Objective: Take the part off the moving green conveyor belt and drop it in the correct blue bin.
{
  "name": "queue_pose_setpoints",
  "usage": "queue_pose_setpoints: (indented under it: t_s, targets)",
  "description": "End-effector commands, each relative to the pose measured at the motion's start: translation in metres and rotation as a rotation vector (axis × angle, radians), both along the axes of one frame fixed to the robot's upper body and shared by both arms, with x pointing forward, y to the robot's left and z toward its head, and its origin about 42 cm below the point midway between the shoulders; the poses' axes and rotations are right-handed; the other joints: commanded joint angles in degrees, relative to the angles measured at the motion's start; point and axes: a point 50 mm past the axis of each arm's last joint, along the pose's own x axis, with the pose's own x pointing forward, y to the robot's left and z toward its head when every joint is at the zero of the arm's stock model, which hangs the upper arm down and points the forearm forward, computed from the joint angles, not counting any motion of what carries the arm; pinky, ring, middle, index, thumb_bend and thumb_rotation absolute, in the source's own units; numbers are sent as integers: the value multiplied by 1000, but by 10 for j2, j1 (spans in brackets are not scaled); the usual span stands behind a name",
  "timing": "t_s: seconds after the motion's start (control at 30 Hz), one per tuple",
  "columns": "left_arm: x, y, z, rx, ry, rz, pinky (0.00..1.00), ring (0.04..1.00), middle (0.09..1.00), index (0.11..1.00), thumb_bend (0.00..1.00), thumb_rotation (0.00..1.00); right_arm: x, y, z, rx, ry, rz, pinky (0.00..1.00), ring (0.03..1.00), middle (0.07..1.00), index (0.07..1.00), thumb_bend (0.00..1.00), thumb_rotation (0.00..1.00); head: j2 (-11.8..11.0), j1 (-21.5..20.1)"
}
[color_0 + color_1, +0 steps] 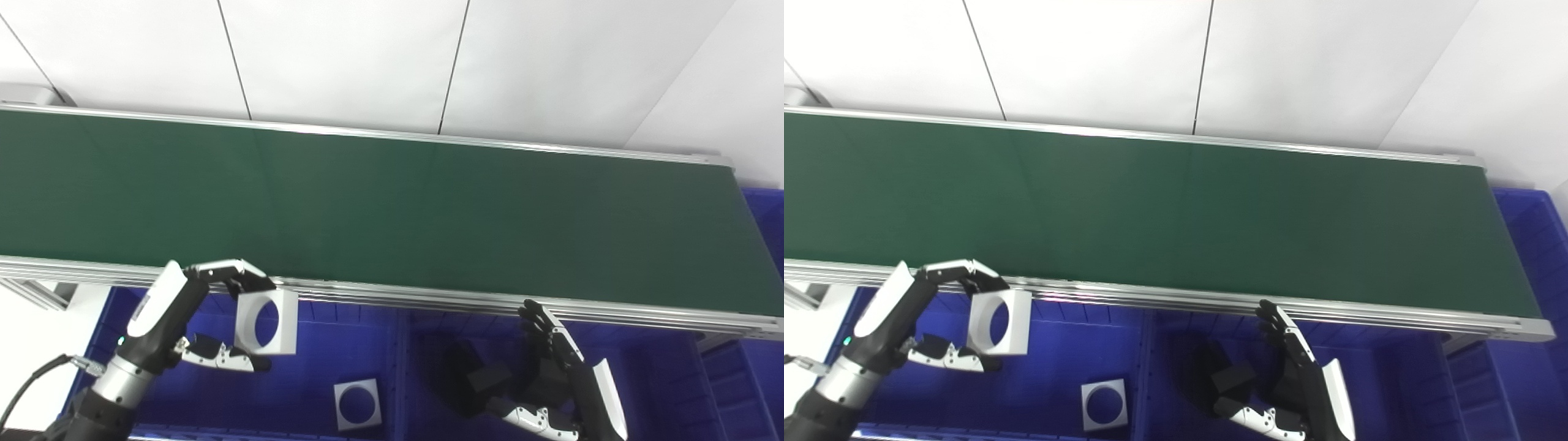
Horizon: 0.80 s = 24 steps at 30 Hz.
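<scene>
My left hand (208, 318) is shut on a white square part with a round hole (267, 321), fingers on its top edge and thumb under its bottom edge. It holds the part above the left blue bin (306, 392), just in front of the conveyor's near rail. The same part shows in the right eye view (999, 322). A second white part with a hole (357, 404) lies on that bin's floor. The green conveyor belt (392, 214) carries nothing. My right hand (554, 380) is open over the middle blue bin (649, 392), near black parts (471, 376).
A further blue bin (765, 226) sits past the belt's right end. The conveyor's aluminium rail (429, 297) runs just above both hands. A white wall stands behind the belt. A white surface lies at the far left.
</scene>
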Motion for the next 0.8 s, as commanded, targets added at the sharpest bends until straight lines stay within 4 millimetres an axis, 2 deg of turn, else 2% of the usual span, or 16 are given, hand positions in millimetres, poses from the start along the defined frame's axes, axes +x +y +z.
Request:
queue_pose_setpoints:
  t_s: [0.0,0.1,0.3,0.43,0.67,0.7,0.73,0.77]
  targets:
    - [-3,7,0,-12,-7,13,393,451,518,469,499,0,0,2,12,31,-57,5,761,808,845,888,892,443,0,0]
    - [-9,12,-11,13,28,38,390,448,518,469,499,0,0,2,13,34,-58,12,764,809,846,892,883,433,3,5]
    - [-17,28,-38,65,125,89,445,471,517,459,499,0,1,2,13,25,-60,12,757,803,846,886,891,454,4,5]
    - [-19,37,-57,125,177,133,425,451,520,472,499,0,0,3,14,25,-55,8,759,804,843,888,898,467,4,4]
    - [-19,46,-76,223,279,147,540,462,509,489,500,0,0,3,15,24,-62,11,755,808,848,890,883,463,5,5]
    - [-20,46,-77,232,305,157,604,644,674,588,584,10,0,4,15,22,-60,9,756,806,847,890,891,471,6,5]
    - [-21,46,-76,239,328,164,610,659,687,608,601,8,0,4,15,22,-58,6,756,806,847,890,891,471,6,5]
    - [-22,46,-75,238,352,172,648,720,747,685,637,4,0,5,15,25,-57,5,754,804,843,889,896,473,6,5]
